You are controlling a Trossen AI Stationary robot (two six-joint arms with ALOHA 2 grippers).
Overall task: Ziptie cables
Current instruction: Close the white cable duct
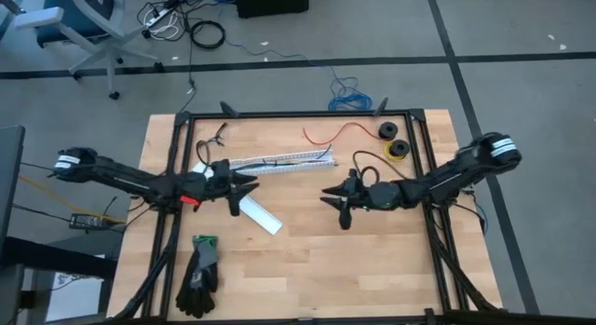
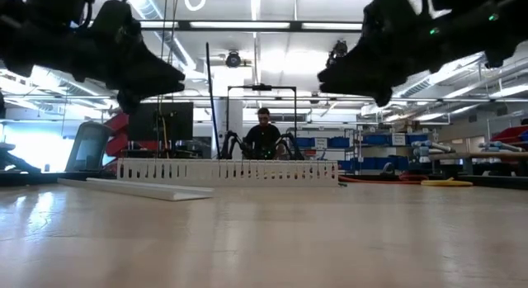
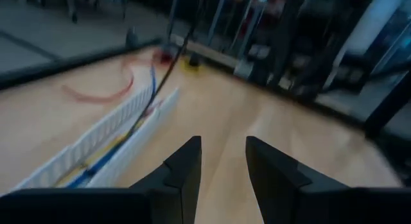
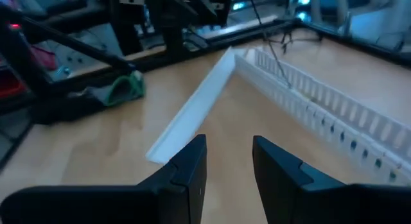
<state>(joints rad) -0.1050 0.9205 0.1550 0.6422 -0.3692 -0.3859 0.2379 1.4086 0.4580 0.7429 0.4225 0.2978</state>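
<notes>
Approach step, I judge: the left claw [image 1: 244,187] and right claw [image 1: 335,199] hover partly open and empty above the desk [image 1: 372,269], the cables [image 1: 279,161] in the white channel [image 1: 312,157] just beyond both, so next reach there.

No readable text, label, brand, number or sign anywhere: none on the surface [image 1: 307,260], none on the white channel [image 1: 279,161], none in the room behind, where any markings come out too small and blurred to read.
</notes>
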